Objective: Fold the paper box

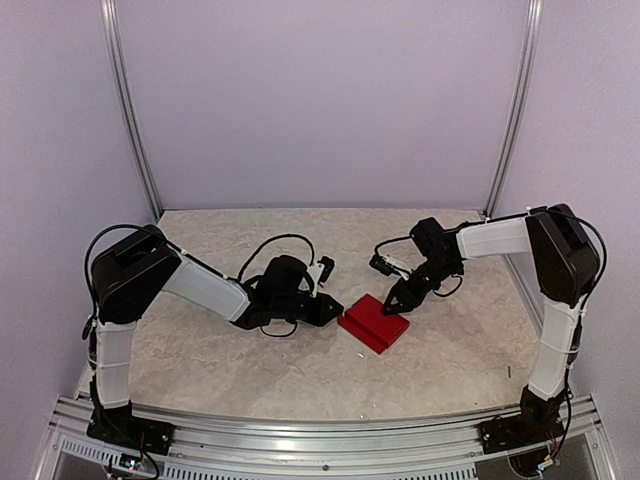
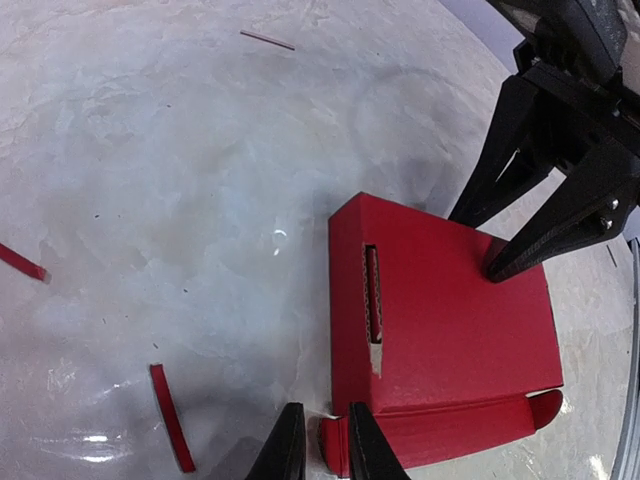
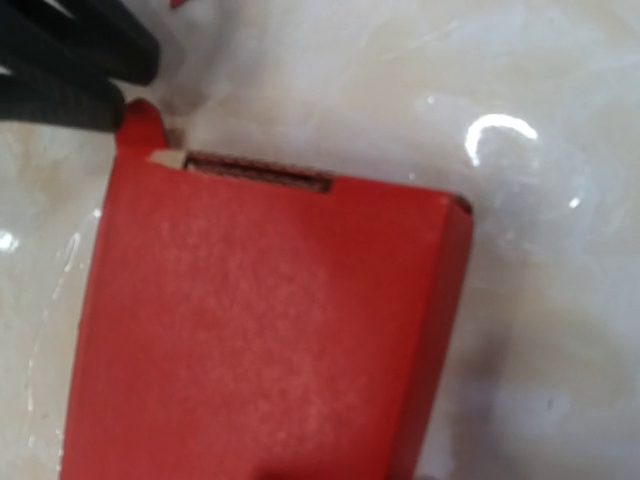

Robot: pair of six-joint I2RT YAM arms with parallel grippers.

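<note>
- The bright red, thin-card paper box (image 1: 375, 322) is seen lying flat on the pale marbled table (image 1: 250, 370). It lies about midway between the table's near and far edges, slightly right of centre, between the two grippers.
- On the side of the box facing the left arm, a narrow flap (image 2: 450, 435) lies out on the table, not yet tucked in. One end of it sits between the jaws of the left gripper (image 2: 325, 455), which are drawn narrow. Whether the card is actually pinched cannot be told.
- A slot (image 2: 372, 295) is cut in the top panel close to one side edge.
- The card is judged to be very light and thin, stiff only along its creases. It would be easily dented and easily slid across the smooth table.
- Hold is judged best taken on the flap's free edge, close to the fold, while the body is pinned from above.
- Farther off, the right gripper (image 2: 478, 247) is seen with its jaws partly apart. One fingertip (image 2: 497, 270) is pressed onto the top panel near its far edge, and the other stands beyond that edge. Nothing is enclosed.
- Loose red card strips (image 2: 170, 430) are scattered on the table, well apart from the box.
</note>
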